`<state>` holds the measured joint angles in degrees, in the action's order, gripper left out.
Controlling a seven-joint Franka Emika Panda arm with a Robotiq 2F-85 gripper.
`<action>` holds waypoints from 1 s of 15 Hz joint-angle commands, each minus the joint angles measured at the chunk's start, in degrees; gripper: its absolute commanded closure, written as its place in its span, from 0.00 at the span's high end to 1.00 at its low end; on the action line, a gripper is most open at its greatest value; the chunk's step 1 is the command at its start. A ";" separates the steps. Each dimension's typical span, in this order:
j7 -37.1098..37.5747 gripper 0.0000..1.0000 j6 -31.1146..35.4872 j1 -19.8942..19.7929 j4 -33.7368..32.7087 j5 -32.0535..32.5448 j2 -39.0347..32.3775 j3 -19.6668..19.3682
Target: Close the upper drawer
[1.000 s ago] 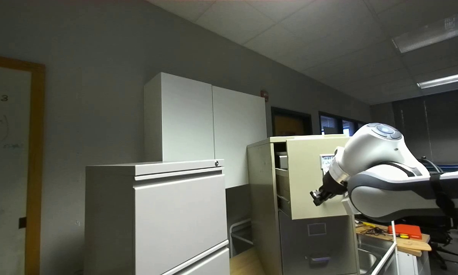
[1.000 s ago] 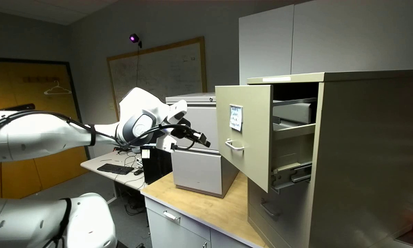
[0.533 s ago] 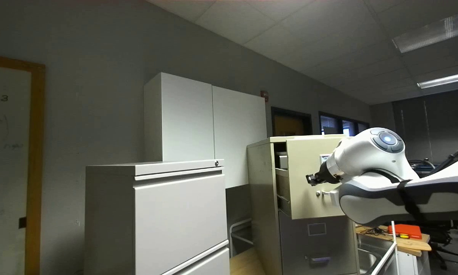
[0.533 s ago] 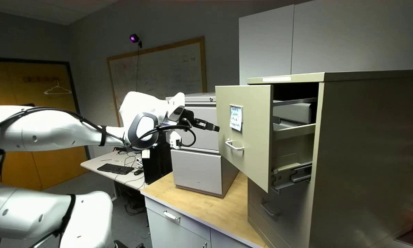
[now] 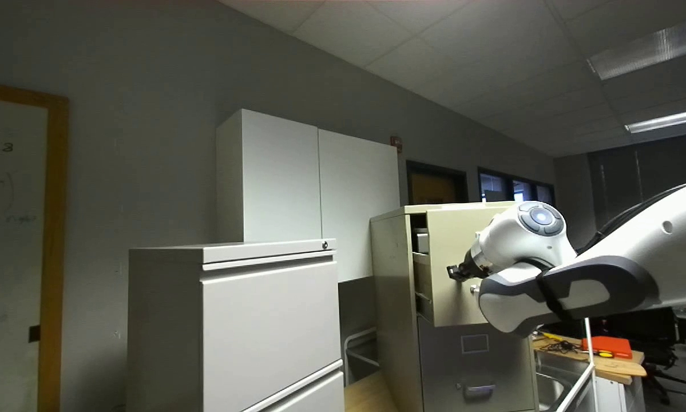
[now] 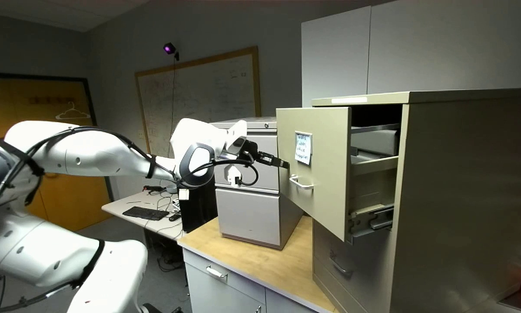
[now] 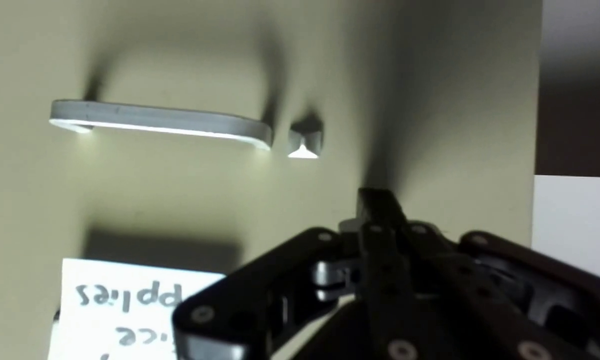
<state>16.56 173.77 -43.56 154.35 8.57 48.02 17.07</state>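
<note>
The upper drawer (image 5: 447,240) of the tall beige filing cabinet stands pulled out in both exterior views. Its flat front (image 6: 327,191) bears a white paper label (image 6: 303,148) and a metal handle (image 6: 301,183). My gripper (image 6: 286,164) is shut and empty, and its tips appear to rest against the drawer front, beside the handle. In the wrist view the gripper (image 7: 377,195) has its fingers together, pointing at the front. The handle (image 7: 159,119) and a small square lock (image 7: 305,142) show to the left of the tips; the label (image 7: 124,305) is partly covered by the gripper.
A grey-white lateral cabinet (image 6: 249,217) stands beside the filing cabinet on a wooden counter (image 6: 251,261). A lower beige drawer with a handle (image 6: 340,266) is shut below. White wall cupboards (image 5: 320,183) hang behind. The open drawer holds a grey box (image 6: 373,141).
My gripper has risen, then moved forward to the drawer front. The upper drawer has slid slightly into the cabinet in the last half second.
</note>
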 commanded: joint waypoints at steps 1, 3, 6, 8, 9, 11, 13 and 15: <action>1.75 0.00 -1.67 -5.04 -7.73 -0.91 -8.80 4.51; 2.30 0.00 -3.75 -6.15 -10.17 -0.62 -10.53 5.57; 3.04 0.00 -7.82 -6.88 -14.64 0.32 -14.07 6.36; 3.76 0.00 -11.10 -7.11 -17.91 1.29 -16.64 6.64; 4.31 0.00 -12.63 -7.17 -19.31 1.94 -17.66 6.72; 5.54 0.00 -15.99 -6.82 -22.17 3.55 -19.83 6.61; 6.98 0.00 -19.29 -5.93 -24.86 5.35 -21.97 6.14; 8.54 0.00 -22.47 -4.86 -27.52 7.30 -24.05 5.56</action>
<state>21.78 153.43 -49.09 134.15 12.40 33.69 22.13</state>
